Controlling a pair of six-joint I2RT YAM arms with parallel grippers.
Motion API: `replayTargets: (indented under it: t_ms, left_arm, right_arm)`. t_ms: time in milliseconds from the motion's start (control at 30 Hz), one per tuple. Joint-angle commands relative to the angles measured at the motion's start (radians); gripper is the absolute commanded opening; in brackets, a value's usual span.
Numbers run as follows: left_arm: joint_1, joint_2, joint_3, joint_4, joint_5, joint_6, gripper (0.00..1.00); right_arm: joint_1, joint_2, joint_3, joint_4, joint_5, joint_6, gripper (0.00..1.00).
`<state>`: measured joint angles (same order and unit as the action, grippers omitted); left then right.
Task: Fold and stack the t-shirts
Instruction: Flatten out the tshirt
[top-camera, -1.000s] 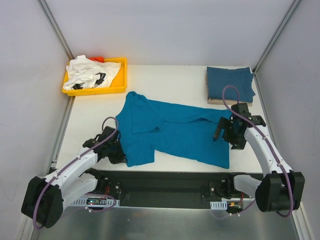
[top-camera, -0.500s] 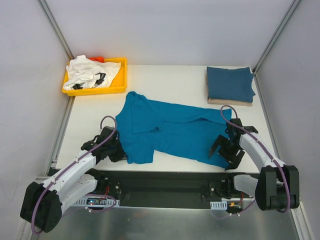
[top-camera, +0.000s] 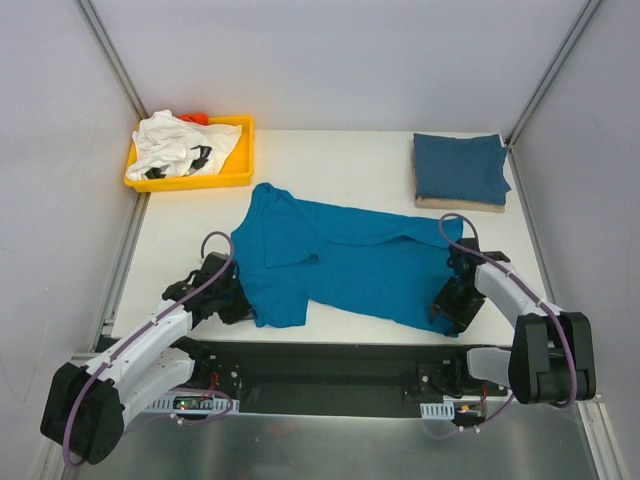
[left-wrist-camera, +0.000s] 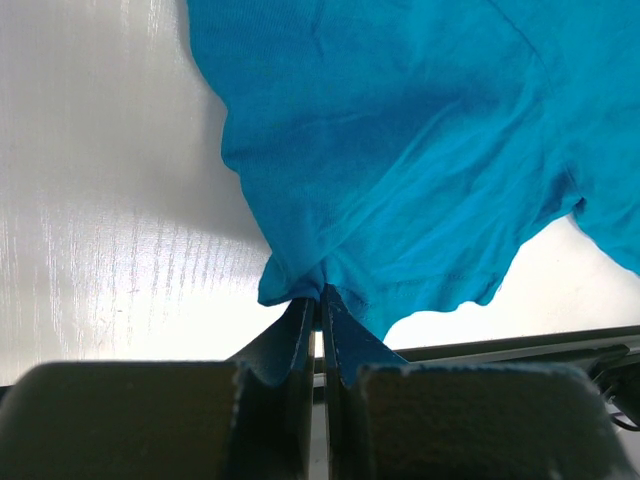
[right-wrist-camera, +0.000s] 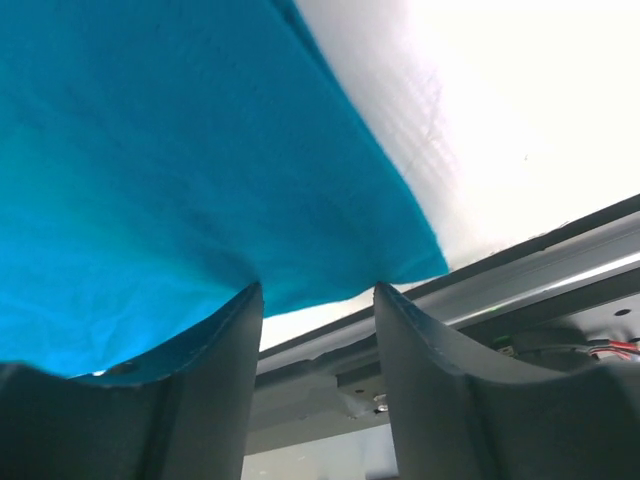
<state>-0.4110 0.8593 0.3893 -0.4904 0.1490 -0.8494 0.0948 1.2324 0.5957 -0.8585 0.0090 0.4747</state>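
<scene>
The teal-blue t-shirt (top-camera: 345, 262) lies spread across the table's middle. My left gripper (top-camera: 240, 305) is shut on its near left sleeve edge, and the left wrist view shows the pinched cloth (left-wrist-camera: 310, 285) between the closed fingers. My right gripper (top-camera: 448, 312) is open at the shirt's near right corner, and the right wrist view shows the fingers (right-wrist-camera: 225, 330) spread with the hem (right-wrist-camera: 330, 285) lying beneath and between their tips. The darker blue shirt (top-camera: 460, 167) sits folded at the far right. The white shirt with black marks (top-camera: 180, 145) lies crumpled in the yellow tray (top-camera: 240, 170).
The folded dark shirt rests on a tan board (top-camera: 460, 203). An orange object (top-camera: 196, 118) peeks out behind the white shirt. The table's near edge and the black base rail (top-camera: 330, 370) lie just below both grippers.
My right gripper has swung down and toward the near edge, from beside the shirt's right side to its near right corner. The left gripper has stayed on the sleeve.
</scene>
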Motion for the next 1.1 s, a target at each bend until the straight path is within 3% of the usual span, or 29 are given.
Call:
replayTargets:
  t_ms: [0,133,167,400,567,800,1067]
  left_arm:
    - [0.005,0.000,0.006,0.007,0.012,-0.004,0.00]
    - [0.005,0.006,0.008,0.009,0.001,-0.008,0.00]
    - [0.005,0.007,0.011,0.009,0.000,-0.008,0.00]
    - [0.005,0.026,0.025,0.006,-0.005,-0.005,0.00]
    - [0.005,0.017,0.049,0.007,-0.006,0.003,0.00]
    - [0.005,-0.107,0.183,0.007,-0.022,0.074,0.00]
    - [0.005,-0.258,0.509,0.012,-0.228,0.223,0.00]
  right_arm:
    - [-0.006,0.015,0.013,0.006,0.060,0.012,0.50]
    - [-0.006,0.059,0.026,0.032,0.042,-0.014,0.45]
    - [-0.004,0.091,0.029,0.051,0.033,-0.030,0.38]
    - [-0.004,0.197,0.039,0.133,-0.053,-0.074,0.32]
    - [0.002,0.161,0.077,0.171,-0.075,-0.105,0.01]
    - [0.026,-0.075,0.316,0.063,-0.015,-0.243,0.01]
    - [0.028,-0.261,0.617,0.003,0.040,-0.297,0.01]
